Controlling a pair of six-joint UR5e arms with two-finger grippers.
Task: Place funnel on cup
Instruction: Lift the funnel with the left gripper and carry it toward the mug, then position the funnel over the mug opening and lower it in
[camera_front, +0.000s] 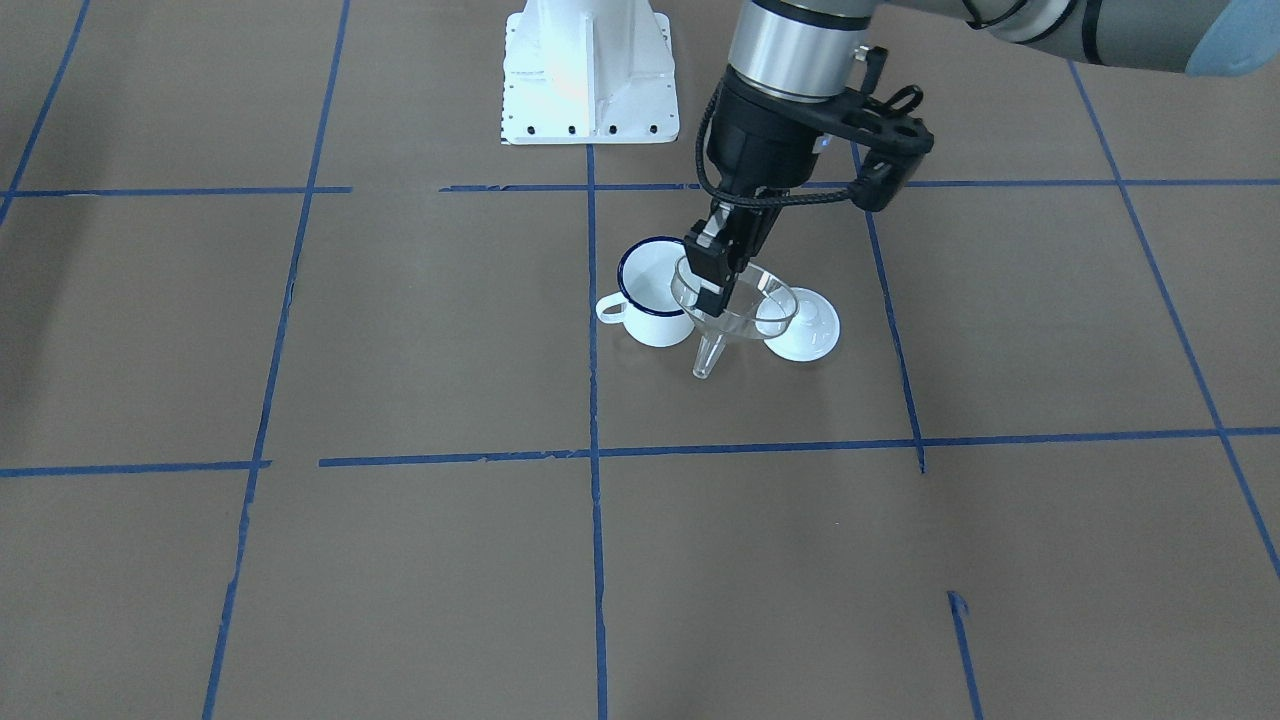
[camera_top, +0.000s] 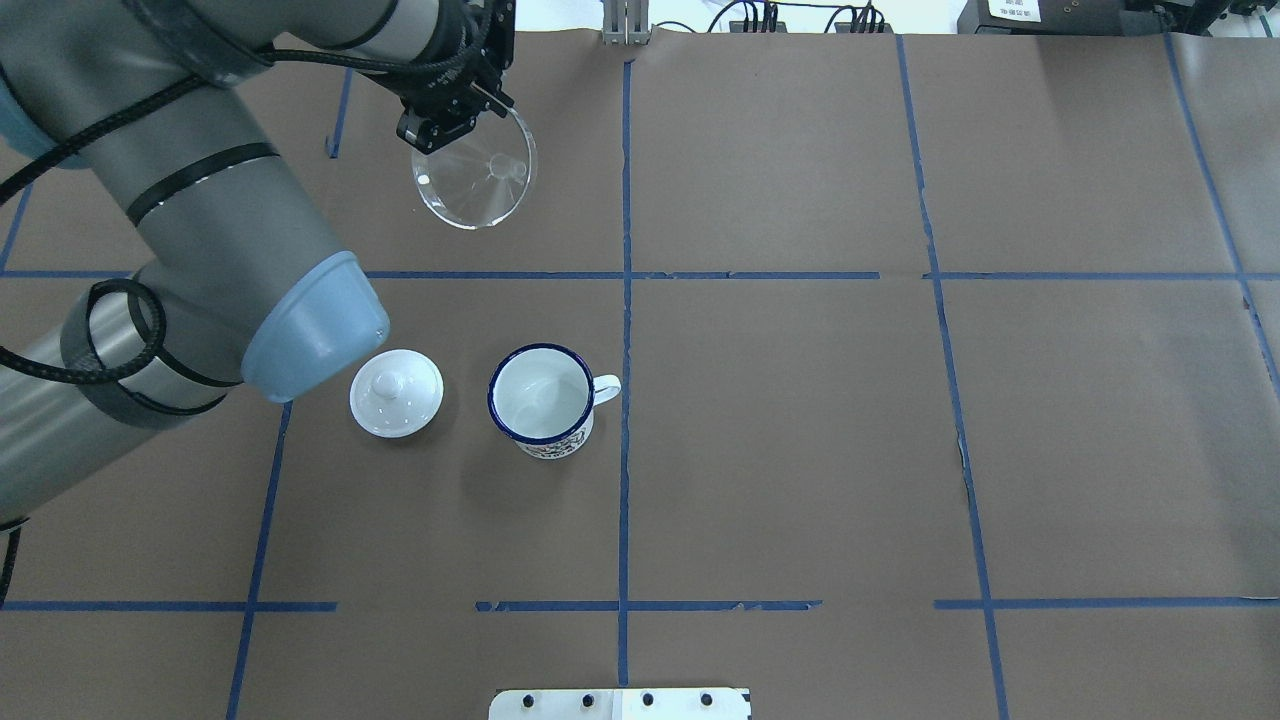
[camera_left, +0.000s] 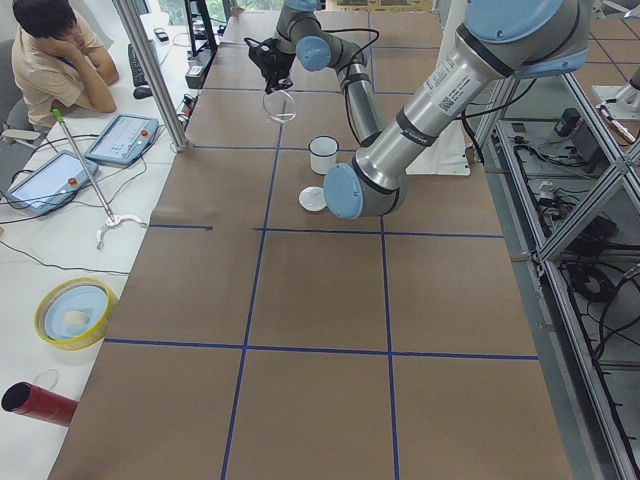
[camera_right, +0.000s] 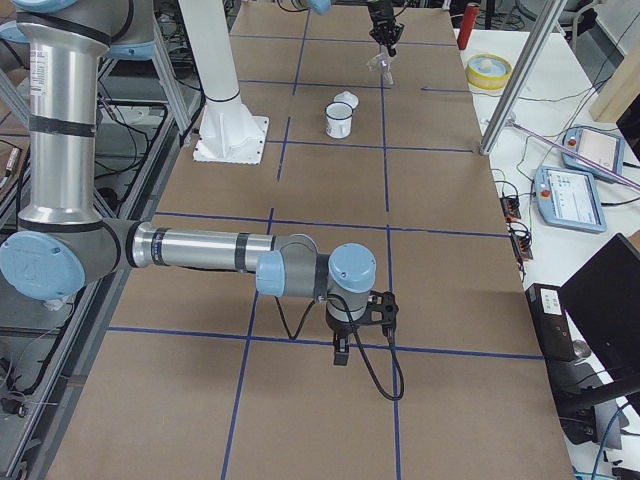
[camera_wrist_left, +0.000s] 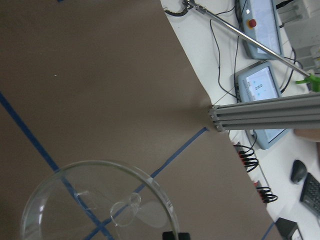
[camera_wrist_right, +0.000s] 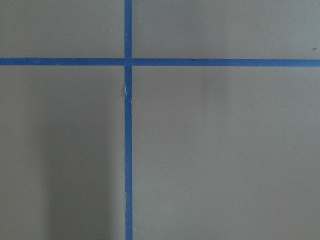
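My left gripper (camera_front: 708, 285) is shut on the rim of the clear funnel (camera_front: 750, 305) and holds it in the air, mouth up and spout down. In the overhead view the funnel (camera_top: 480, 175) hangs from the gripper (camera_top: 450, 120) far beyond the cup. The left wrist view shows the funnel (camera_wrist_left: 100, 205) from above. The white enamel cup (camera_top: 540, 395) with a dark blue rim stands upright and empty on the table, handle to its right; in the front view the cup (camera_front: 655, 295) is just left of the funnel. My right gripper (camera_right: 340, 355) hangs low over the table far from both; it is open and empty.
A round white lid (camera_top: 396, 392) with a knob lies just left of the cup, close under my left arm's elbow (camera_top: 310, 330). The white robot base (camera_front: 588, 75) stands in front of the cup. A person (camera_left: 55, 55) sits beyond the table's far edge.
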